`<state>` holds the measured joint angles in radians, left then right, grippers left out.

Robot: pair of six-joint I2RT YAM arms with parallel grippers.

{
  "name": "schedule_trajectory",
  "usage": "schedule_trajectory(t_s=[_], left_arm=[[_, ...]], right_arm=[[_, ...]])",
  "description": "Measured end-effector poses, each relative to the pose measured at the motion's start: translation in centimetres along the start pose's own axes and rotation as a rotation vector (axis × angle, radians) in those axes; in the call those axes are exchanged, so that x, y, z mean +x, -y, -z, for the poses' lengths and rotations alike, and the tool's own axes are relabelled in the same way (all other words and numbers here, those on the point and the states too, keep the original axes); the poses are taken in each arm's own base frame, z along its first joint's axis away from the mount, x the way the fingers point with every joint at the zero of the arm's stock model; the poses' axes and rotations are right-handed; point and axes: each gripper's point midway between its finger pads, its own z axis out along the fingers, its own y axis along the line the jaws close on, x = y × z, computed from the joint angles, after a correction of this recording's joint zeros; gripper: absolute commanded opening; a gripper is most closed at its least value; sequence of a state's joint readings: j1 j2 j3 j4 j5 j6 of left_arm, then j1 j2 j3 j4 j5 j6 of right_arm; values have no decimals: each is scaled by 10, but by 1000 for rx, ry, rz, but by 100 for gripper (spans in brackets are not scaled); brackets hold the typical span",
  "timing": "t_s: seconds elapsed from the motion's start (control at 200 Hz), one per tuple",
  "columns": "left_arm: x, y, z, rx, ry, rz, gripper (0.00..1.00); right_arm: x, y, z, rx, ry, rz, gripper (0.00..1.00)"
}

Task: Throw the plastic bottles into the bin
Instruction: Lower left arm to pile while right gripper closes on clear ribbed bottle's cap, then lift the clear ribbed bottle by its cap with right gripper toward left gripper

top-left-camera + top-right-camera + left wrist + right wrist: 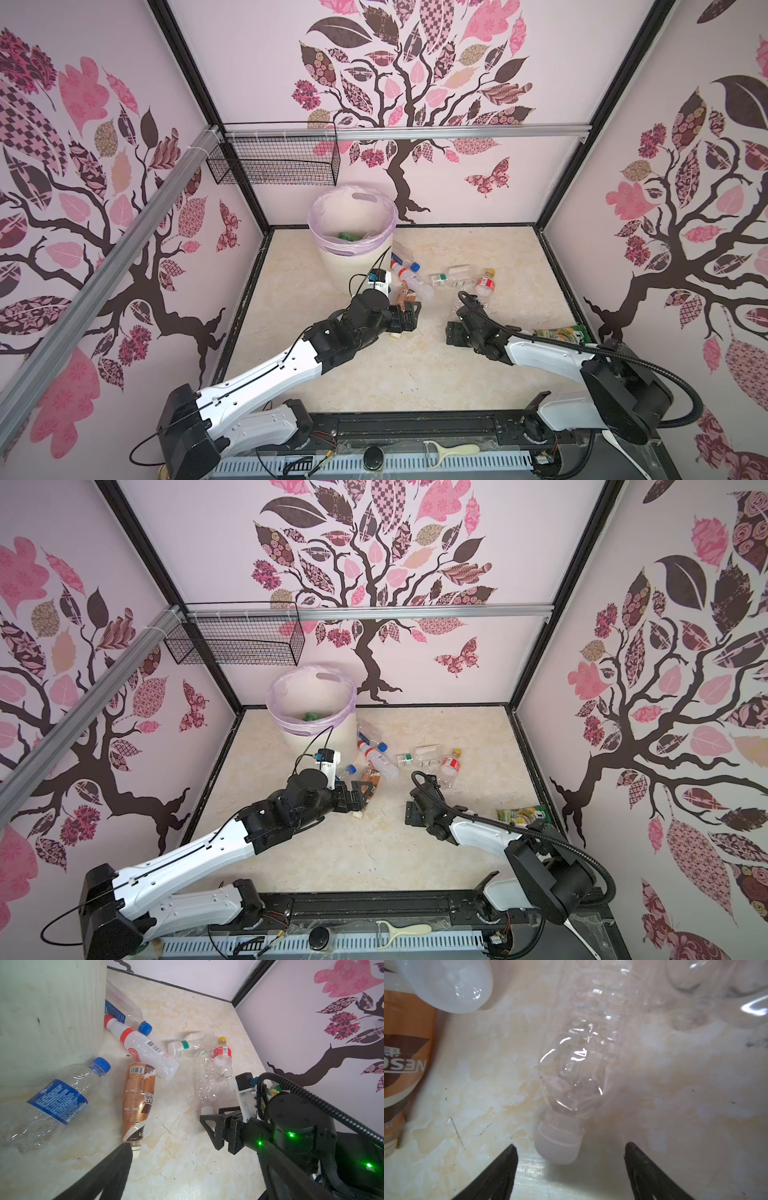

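A brown-labelled coffee bottle (138, 1101) lies flat on the counter (187, 1167) beside a crumpled blue-capped bottle (58, 1099) at the bin (52, 1012).

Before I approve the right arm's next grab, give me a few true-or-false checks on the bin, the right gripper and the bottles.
1. A green item already lies inside the bin. True.
2. The right gripper is shut on the clear bottle. False: the right gripper is open, with the clear bottle's white cap between its jaws, ungripped.
3. The brown-labelled bottle stands upright. False: it lies on its side.
4. The snack packet is outside the bin. True.
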<state>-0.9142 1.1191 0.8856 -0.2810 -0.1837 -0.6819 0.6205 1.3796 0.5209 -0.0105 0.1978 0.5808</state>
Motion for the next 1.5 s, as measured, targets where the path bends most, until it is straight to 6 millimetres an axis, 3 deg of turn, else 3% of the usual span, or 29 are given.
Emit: schedule_trajectory(t_s=[0.22,0.375,0.79,1.05,1.5], left_arm=[[-4,-6,0,-32,23,2,98],[-4,-10,-1,-56,31,-1,98],[10,-27,-14,-143,-14,-24,98],[16,-36,-21,-198,-41,-39,98],[-7,-24,-16,-197,-8,-38,98]], right_arm=[[-6,-3,-8,9,17,-5,69],[-10,-5,-12,10,26,-9,55],[-11,-6,-9,4,28,-3,30],[-27,-13,13,-43,89,-15,29],[-39,-21,47,-118,130,-21,26]])
